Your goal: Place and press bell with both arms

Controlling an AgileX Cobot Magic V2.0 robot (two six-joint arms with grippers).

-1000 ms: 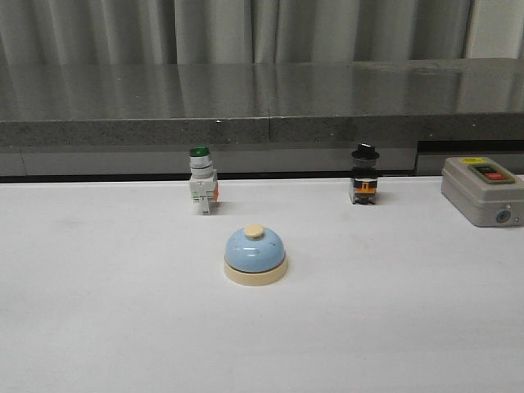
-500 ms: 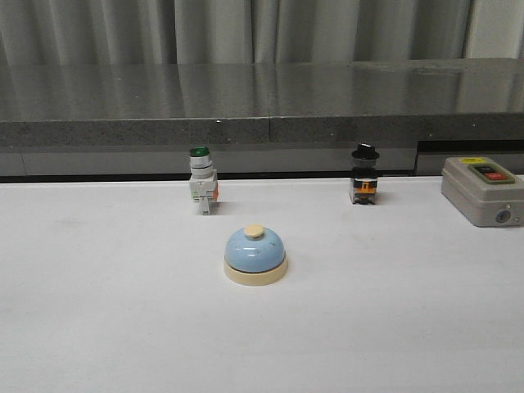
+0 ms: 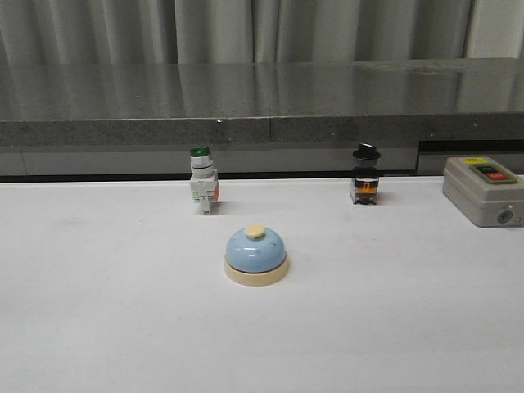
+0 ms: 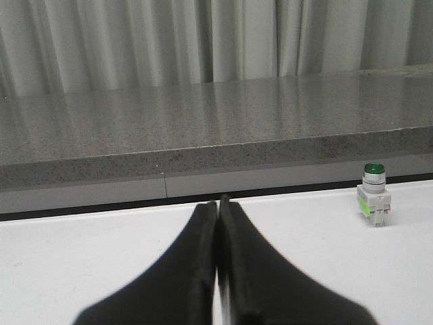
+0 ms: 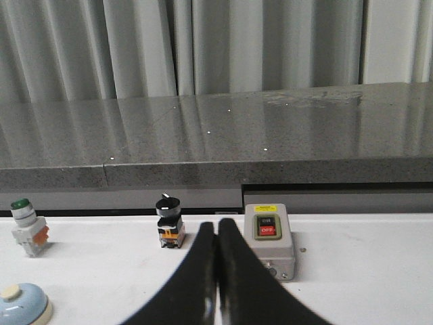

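The light-blue bell (image 3: pixel 256 255) with its cream base and button stands upright in the middle of the white table; its edge also shows in the right wrist view as the bell (image 5: pixel 21 302). No arm shows in the front view. In the left wrist view my left gripper (image 4: pixel 218 202) is shut with nothing between its black fingers, well above the table. In the right wrist view my right gripper (image 5: pixel 216 225) is likewise shut and empty, with the bell off to one side of it.
A green-capped white push-button switch (image 3: pixel 202 181) and a black-knobbed selector switch (image 3: pixel 365 176) stand at the back of the table. A grey box with red and green buttons (image 3: pixel 485 191) sits at the far right. Behind runs a dark stone ledge (image 3: pixel 262 102) with curtains.
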